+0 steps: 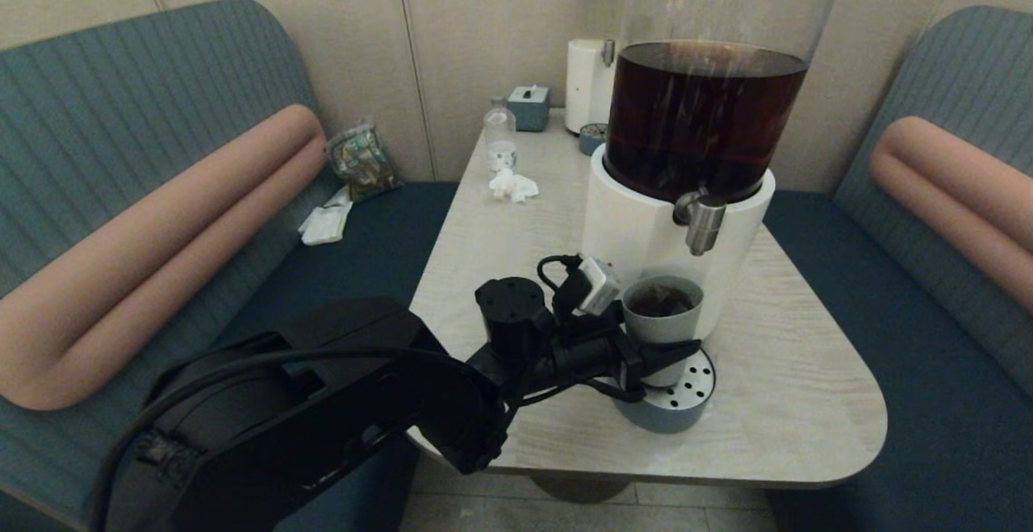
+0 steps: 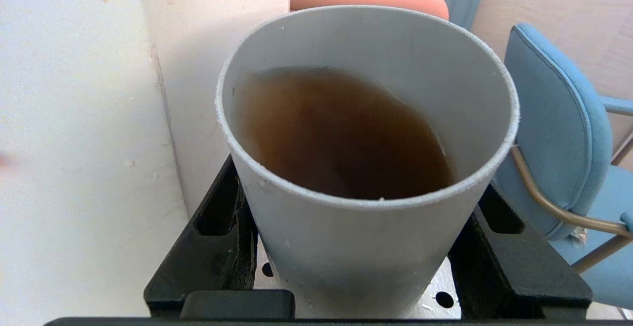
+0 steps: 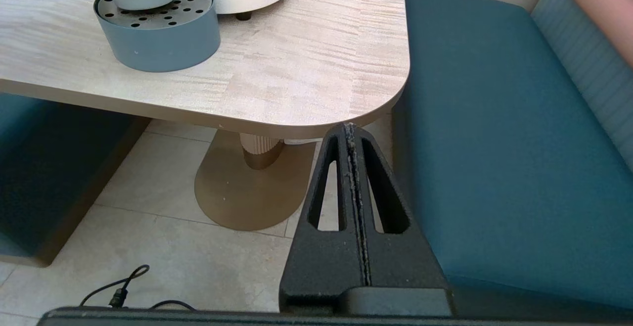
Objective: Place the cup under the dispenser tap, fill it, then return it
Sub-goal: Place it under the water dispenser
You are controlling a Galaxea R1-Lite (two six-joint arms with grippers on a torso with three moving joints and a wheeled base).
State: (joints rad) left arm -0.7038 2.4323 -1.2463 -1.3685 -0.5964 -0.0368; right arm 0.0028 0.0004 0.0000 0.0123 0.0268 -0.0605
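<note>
The grey-blue cup (image 1: 662, 318) stands on the round drip tray (image 1: 676, 412) directly below the metal dispenser tap (image 1: 704, 225) of the big dispenser (image 1: 646, 233). Brown liquid fills the cup (image 2: 366, 247) to roughly two thirds. No stream falls from the tap. My left gripper (image 1: 658, 354) reaches in from the front left, its black fingers (image 2: 222, 237) pressed against both sides of the cup, shut on it. My right gripper (image 3: 351, 133) hangs shut and empty below the table's near right corner, out of the head view.
On the far end of the table (image 1: 807, 403) are a slim white dispenser (image 1: 587, 84), a small clear bottle (image 1: 500, 138), a tissue box (image 1: 529, 106) and a crumpled tissue (image 1: 512, 186). Benches flank the table; a packet (image 1: 361, 161) lies on the left one.
</note>
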